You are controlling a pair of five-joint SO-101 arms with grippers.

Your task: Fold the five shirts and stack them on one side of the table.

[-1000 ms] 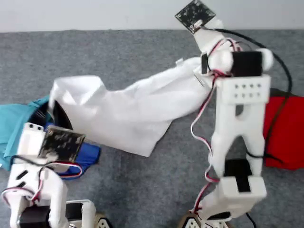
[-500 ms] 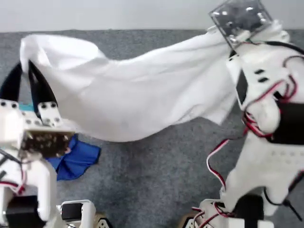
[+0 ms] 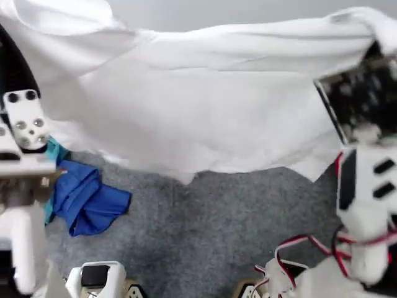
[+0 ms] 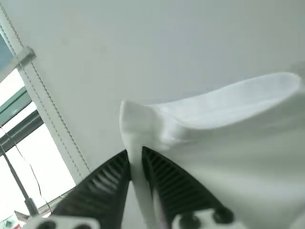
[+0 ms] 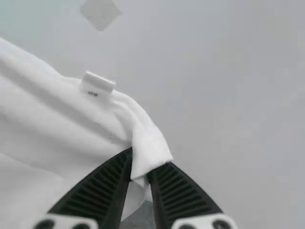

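The white shirt (image 3: 205,105) hangs spread across the whole upper half of the high view, stretched from the upper left corner to the upper right corner. Its lower hem sags in an uneven line near the middle of the frame, well off the table (image 3: 205,242).

The left gripper (image 4: 135,152) is closed down narrow on a fold of the shirt's edge. In the left wrist view the cloth runs between the two black ribbed fingers (image 4: 107,179) and bunches out beyond their tips. The right gripper (image 5: 145,161) is likewise pinched on the shirt, with a corner of cloth squeezed between its fingers (image 5: 100,186) (a small white tag (image 5: 96,85) stands up from the hem nearby).

In the high view the left arm (image 3: 22,155) rises at the left edge. The right arm (image 3: 366,205) stands at the right edge with a dark board (image 3: 363,99) at its wrist, just under the shirt's upper right corner. Red and white wires (image 3: 298,245) loop at the lower right by that arm's base.

On the grey table, at the lower left, lies a crumpled blue shirt (image 3: 87,198) beside the left arm. A sliver of a teal shirt (image 3: 56,151) shows just above it, under the white hem. Behind the left gripper — in its own wrist view — a window (image 4: 24,162) shows.
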